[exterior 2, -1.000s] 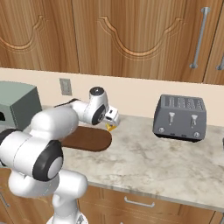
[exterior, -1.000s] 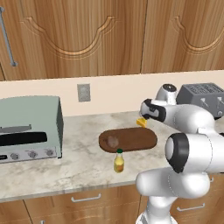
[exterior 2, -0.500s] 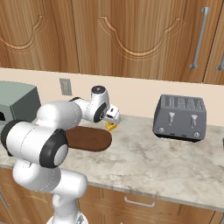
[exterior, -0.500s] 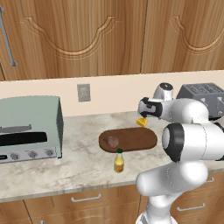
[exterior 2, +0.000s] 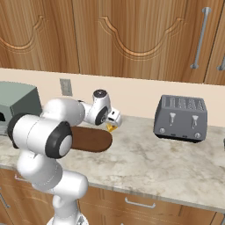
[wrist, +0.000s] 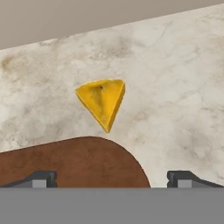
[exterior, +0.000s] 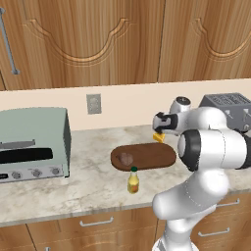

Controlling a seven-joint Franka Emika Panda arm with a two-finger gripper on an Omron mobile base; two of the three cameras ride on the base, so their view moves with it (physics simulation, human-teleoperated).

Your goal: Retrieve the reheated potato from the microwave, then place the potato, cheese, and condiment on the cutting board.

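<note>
The gripper (wrist: 112,178) hangs spread wide, holding nothing, above the cutting board's (wrist: 74,162) rounded end. The cheese (wrist: 103,101) lies on the counter (wrist: 175,87) at 12 o'clock, just beyond the board. The potato (exterior: 126,158) sits on the board; the condiment (exterior: 133,180) stands at its 6 o'clock.

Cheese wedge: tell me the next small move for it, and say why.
Probably move the open claw forward over the cheese wedge, then lower and close. The hand view shows the wedge lying on the counter just past the rounded end of the cutting board, ahead of the spread fingertips. The potato is already on the board; the condiment bottle stands beside it.
</note>
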